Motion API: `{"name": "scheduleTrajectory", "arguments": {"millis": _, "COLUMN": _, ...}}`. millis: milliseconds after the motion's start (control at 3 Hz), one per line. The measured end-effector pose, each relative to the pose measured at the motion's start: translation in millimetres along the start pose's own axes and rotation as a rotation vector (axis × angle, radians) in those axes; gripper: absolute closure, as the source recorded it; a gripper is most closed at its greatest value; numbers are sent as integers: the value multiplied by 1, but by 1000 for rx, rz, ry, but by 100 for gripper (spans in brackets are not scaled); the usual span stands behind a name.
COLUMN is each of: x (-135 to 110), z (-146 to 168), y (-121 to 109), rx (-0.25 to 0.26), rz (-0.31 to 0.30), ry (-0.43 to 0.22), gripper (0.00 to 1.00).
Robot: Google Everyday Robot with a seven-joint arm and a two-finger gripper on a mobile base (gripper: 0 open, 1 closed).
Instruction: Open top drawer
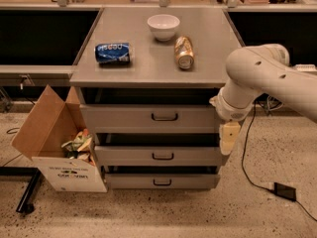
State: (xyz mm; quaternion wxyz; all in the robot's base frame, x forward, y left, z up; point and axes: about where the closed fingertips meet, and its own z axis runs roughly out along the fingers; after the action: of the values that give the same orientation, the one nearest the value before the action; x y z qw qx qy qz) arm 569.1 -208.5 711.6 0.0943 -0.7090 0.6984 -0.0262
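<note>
The top drawer is the widest grey front, just under the cabinet top, with a small dark loop handle at its centre. A dark gap shows above it. Two shorter drawer fronts sit below it. My white arm comes in from the right. My gripper is the cream end piece hanging down at the cabinet's right edge, level with the lower right corner of the top drawer and well to the right of the handle.
On the cabinet top lie a blue can, a white bowl and a gold can. An open cardboard box of scraps stands at the left. A cable and black adapter lie on the floor at the right.
</note>
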Motion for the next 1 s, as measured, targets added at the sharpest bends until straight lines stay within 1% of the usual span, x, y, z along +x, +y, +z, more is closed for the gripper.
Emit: {"name": "scheduleTrajectory", "arguments": {"millis": 1000, "x": 0, "z": 27, "y": -28, "rx": -8, "rz": 45, "ry": -3, "gripper": 0}}
